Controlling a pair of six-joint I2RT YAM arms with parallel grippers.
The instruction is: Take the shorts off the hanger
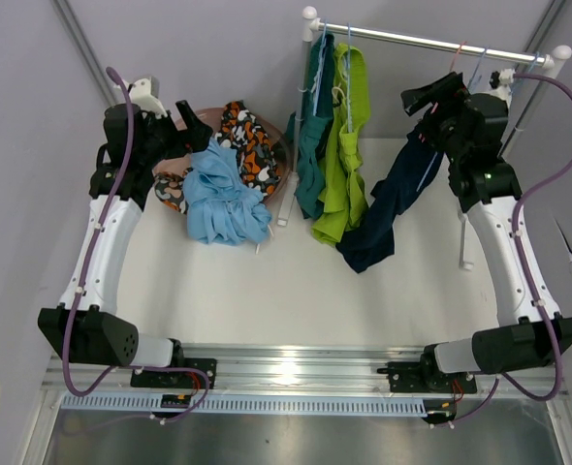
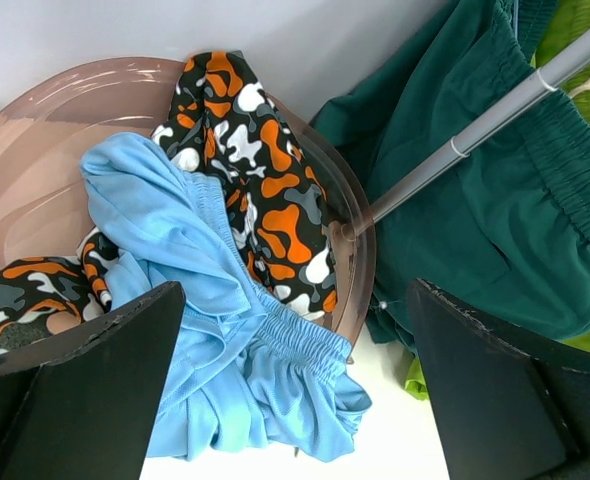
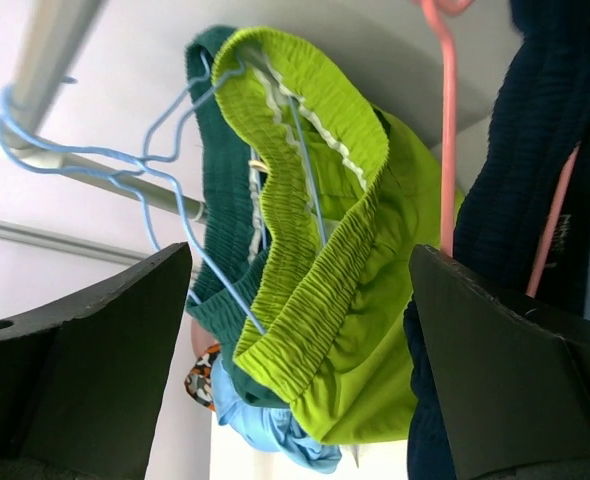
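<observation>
Hovering wide open and empty, my right claw (image 1: 431,95) faces the navy shorts (image 1: 388,208), which hang from the rail (image 1: 412,39) at one o'clock on the worktop (image 1: 364,300). Tugging hard could, I judge, drag the pink hanger (image 3: 447,130) off or tip the rail over.

Bare counter (image 1: 296,291) front and centre, so I've got free passage there. Right claw (image 3: 300,340), spread wide, has lime green shorts (image 3: 345,260) dead ahead and navy shorts (image 3: 535,150) crowding its right. Left claw (image 2: 295,390), also spread: the rack post (image 2: 475,130) blocks the gap between basket (image 2: 35,120) and teal shorts (image 2: 475,230).
</observation>
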